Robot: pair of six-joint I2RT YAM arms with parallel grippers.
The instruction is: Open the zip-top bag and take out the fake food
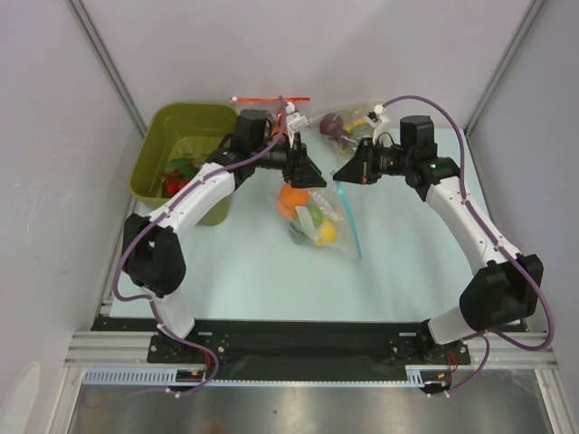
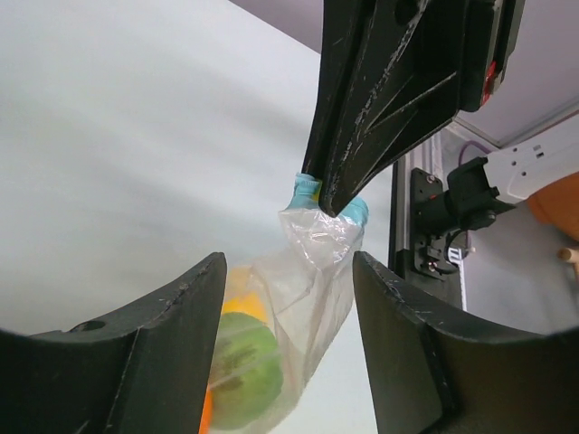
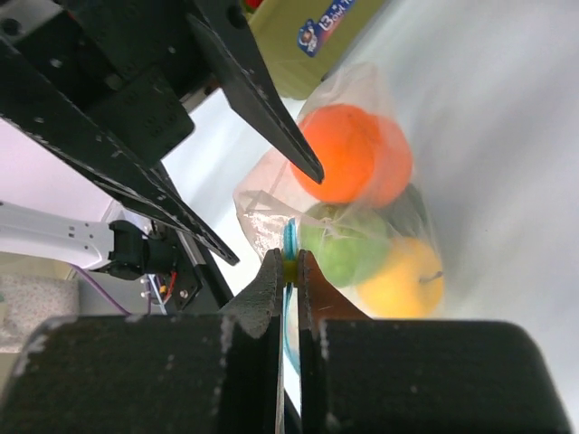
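Note:
The zip-top bag (image 1: pixel 318 220) is clear, with a light-blue zip strip (image 1: pixel 349 226), and sits mid-table. It holds the fake food: an orange fruit (image 1: pixel 291 201), a light green one (image 1: pixel 310 217) and a yellow one (image 1: pixel 325 233). My right gripper (image 1: pixel 342 174) is shut on the zip strip (image 3: pixel 289 244) at the bag's top corner. In the right wrist view the orange (image 3: pixel 355 155), green (image 3: pixel 348 249), yellow (image 3: pixel 403 276) and dark green (image 3: pixel 412 210) fruits show through the plastic. My left gripper (image 2: pixel 288 271) is open, its fingers either side of the bag's upper part (image 2: pixel 312 262) and not closed on it.
An olive-green bin (image 1: pixel 172 127) with red and green items stands at the back left. A clear bag with a red-orange zip strip (image 1: pixel 270 99) and a bag with purple fruit (image 1: pixel 344 123) lie at the back. White walls enclose the table.

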